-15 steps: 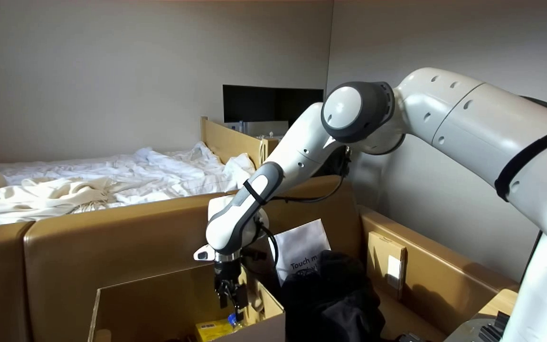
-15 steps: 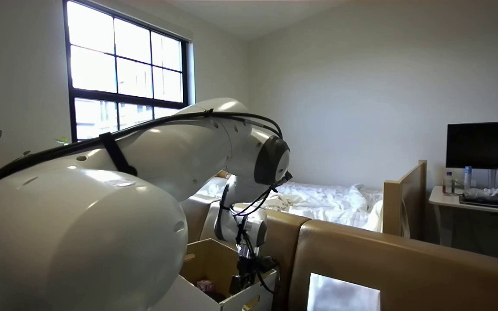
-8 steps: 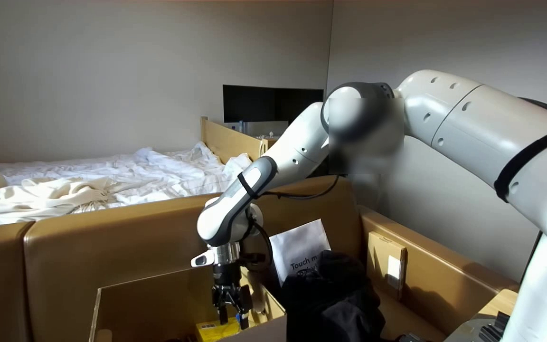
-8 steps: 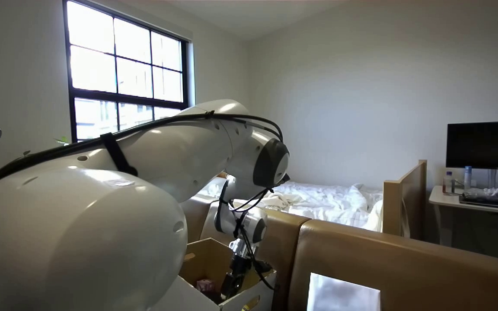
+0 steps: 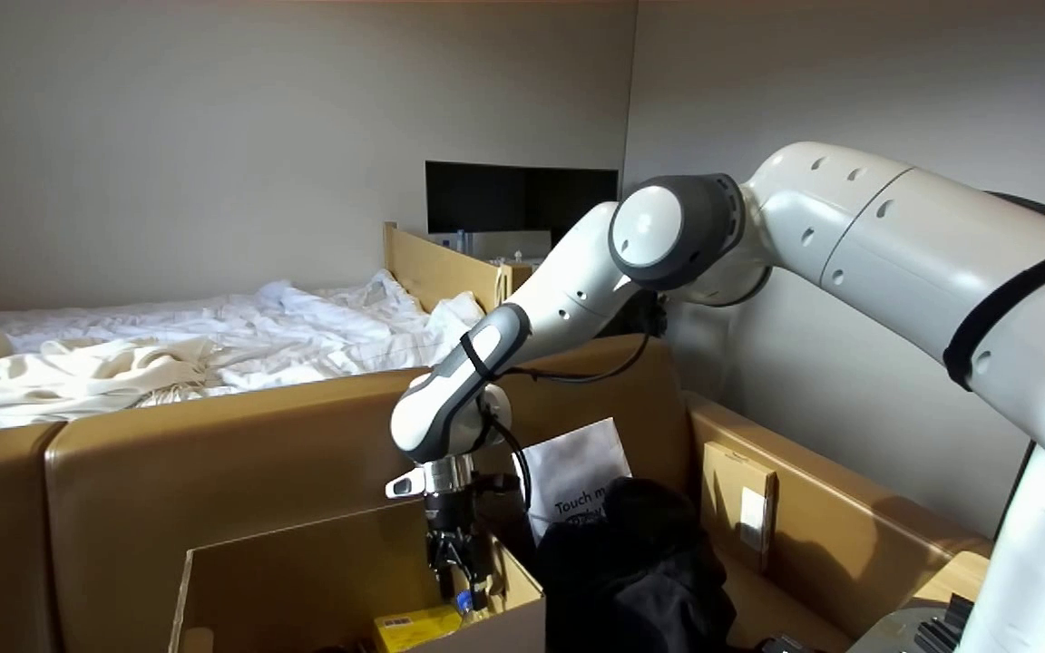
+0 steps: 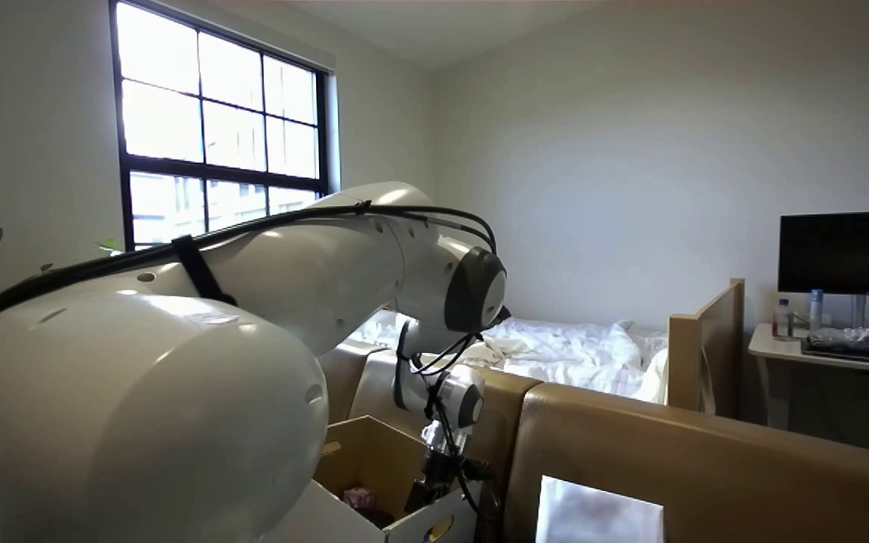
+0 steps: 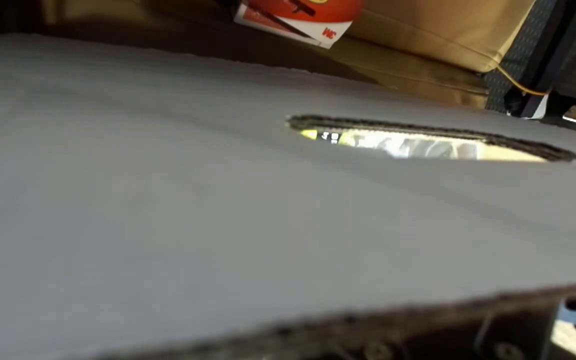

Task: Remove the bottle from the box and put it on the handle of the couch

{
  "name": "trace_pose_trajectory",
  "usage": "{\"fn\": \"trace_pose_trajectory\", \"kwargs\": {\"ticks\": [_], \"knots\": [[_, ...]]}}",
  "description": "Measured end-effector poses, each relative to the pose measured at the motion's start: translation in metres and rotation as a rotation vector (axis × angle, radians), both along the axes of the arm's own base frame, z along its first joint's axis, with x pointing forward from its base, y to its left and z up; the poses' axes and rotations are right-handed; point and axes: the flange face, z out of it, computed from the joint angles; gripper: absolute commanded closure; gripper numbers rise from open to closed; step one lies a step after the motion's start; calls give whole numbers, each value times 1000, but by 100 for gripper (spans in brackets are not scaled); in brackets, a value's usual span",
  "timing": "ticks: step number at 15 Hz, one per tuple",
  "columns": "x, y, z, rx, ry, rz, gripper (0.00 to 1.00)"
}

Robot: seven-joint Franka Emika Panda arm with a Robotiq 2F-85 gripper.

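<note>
Tan couch back (image 5: 232, 462) stands behind the box (image 5: 296, 580); just inside its slotted wall (image 7: 218, 210) the gripper (image 5: 463, 600) hangs, fingers (image 5: 479, 594) apart, near the bottle (image 5: 467, 609), with free room opposite.

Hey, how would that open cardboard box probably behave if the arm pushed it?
The box would probably flex, since its walls look thin and it's open above. It might bend easiest around the hand hole, where cardboard is cut away. It may feel loaded, since a yellow packet sits inside.
</note>
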Motion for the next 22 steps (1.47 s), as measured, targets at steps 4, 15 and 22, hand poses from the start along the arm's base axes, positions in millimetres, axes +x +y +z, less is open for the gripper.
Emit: {"fn": "trace_pose_trajectory", "kwargs": {"ticks": [4,15,22], "knots": [[10,11,16,20,-11,-3,0],[-4,5,-16,-4,88,20,32],[-5,-1,-9,-40,164,45,78]]}}
